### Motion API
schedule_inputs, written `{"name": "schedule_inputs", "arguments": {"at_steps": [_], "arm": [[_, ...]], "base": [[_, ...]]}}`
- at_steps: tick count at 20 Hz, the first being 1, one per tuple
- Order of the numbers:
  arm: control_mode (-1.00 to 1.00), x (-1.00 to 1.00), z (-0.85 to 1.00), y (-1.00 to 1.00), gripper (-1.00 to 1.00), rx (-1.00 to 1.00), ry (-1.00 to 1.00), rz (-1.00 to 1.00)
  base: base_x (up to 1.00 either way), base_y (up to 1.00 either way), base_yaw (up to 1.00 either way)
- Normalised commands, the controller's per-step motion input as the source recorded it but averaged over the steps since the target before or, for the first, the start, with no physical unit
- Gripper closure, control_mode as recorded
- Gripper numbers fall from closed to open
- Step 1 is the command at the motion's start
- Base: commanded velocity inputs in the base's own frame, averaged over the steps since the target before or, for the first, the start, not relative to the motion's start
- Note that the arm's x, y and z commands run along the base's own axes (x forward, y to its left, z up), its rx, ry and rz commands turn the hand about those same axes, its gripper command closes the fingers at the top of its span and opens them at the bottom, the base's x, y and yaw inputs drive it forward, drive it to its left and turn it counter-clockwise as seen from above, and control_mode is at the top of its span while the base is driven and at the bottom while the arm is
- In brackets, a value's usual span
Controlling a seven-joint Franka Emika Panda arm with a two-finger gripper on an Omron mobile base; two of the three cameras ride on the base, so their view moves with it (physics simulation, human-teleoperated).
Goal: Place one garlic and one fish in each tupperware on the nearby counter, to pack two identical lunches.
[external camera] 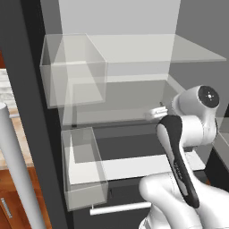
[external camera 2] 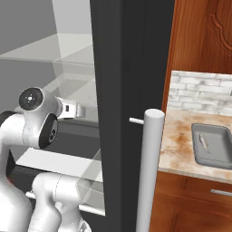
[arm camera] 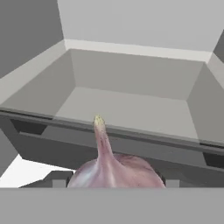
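— Claw (arm camera: pixel 117 177) status?
— My two-finger claw grips a pale pinkish-white garlic bulb (arm camera: pixel 114 168), stem up, inside the grey-shelved fridge (external camera: pixel 134 53). I hold it centred so it won't slip.
— Destination?
— That darker grey rectangular tupperware tray (external camera 2: pixel 213 145) on the beige mottled counter (external camera 2: pixel 179 145).

Grey fridge shelves (external camera: pixel 134 53), brick backsplash (external camera 2: pixel 199 93)

The mottled beige counter (external camera 2: pixel 181 136) bears a grey tupperware tray (external camera 2: pixel 213 156) with a pale fish (external camera 2: pixel 204 142) inside.
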Motion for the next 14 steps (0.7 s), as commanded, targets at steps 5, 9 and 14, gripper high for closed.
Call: {"name": "schedule_inputs", "arguments": {"at_steps": [5,9,14], "arm": [[-1.00,-1.00,0.00,0.00,1.00,-0.01,0.00,0.00],[-1.00,-0.94,0.00,0.00,1.00,-0.02,0.02,0.00],[1.00,0.00,0.00,0.00,1.00,0.00,0.00,0.00]], "base": [[0.00,0.00,0.00],[0.00,0.00,0.00],[-1.00,-0.01,0.00]]}}
